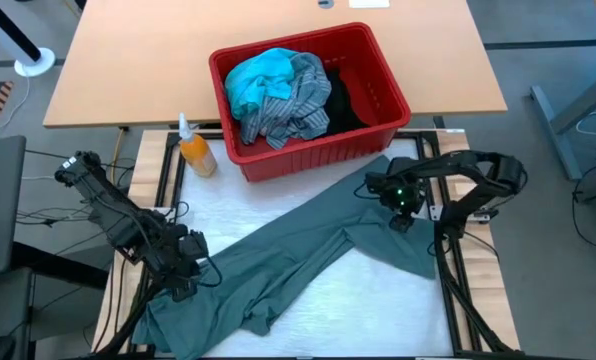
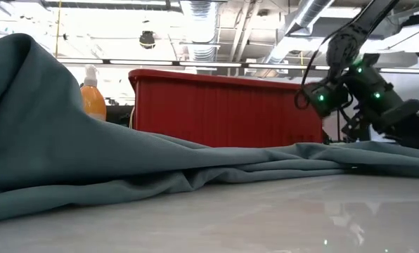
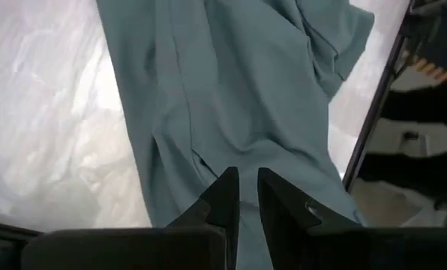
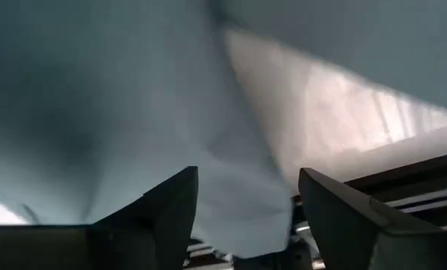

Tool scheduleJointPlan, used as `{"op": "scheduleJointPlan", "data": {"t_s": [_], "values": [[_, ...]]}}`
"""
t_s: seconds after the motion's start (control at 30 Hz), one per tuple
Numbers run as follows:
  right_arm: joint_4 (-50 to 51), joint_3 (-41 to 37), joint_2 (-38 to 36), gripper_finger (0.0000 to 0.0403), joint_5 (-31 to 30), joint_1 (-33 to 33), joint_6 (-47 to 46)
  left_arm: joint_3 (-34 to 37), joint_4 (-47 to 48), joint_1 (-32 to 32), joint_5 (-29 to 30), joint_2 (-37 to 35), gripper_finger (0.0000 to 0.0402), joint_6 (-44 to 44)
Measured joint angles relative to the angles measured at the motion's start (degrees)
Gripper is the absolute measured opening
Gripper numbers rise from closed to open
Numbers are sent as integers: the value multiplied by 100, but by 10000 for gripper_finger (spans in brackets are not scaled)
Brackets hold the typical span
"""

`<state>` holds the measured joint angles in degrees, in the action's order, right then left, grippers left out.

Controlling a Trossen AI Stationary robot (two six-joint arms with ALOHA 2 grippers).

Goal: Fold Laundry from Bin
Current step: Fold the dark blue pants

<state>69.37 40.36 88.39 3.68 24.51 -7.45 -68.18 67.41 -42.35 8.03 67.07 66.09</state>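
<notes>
Left gripper (image 1: pixel 183 268): fingers nearly shut above the grey-green garment (image 1: pixel 308 255), holding nothing.
Right gripper (image 1: pixel 402 208): fingers spread over the garment's far end, maybe ready to grab.
Bin (image 1: pixel 383 125): beyond both grippers, holding other laundry (image 1: pixel 278 95).

My left arm comes in from the left side of the worktop (image 1: pixel 308 215), bent at the elbow, and reaches low. Its left gripper (image 3: pixel 242 196) points down, and its two dark fingers (image 3: pixel 222 199) sit nearly together, with nothing between them and the grey-green garment (image 3: pixel 231 97) lying below. My right arm folds in from the right side, with small green lights on its wrist. Its right gripper (image 4: pixel 246 206) hangs low over the cloth, and its fingers (image 4: pixel 167 210) stand wide apart with nothing held between them.
</notes>
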Motion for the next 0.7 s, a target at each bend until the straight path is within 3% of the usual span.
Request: {"op": "scheduleJointPlan", "data": {"t_s": [0.13,0.23,0.43,0.7], "values": [[-86,2,488,218,-329,7,-120,0,3,-289,314,2,46,437],[-92,4,758,176,29,3,42,0,14,-490,524,2,61,720],[-118,0,669,23,221,-72,95,318,-82,-644,582,139,103,1214],[-24,-2,-188,21,214,-72,9,2117,-2005,-643,455,284,133,1549]]}}
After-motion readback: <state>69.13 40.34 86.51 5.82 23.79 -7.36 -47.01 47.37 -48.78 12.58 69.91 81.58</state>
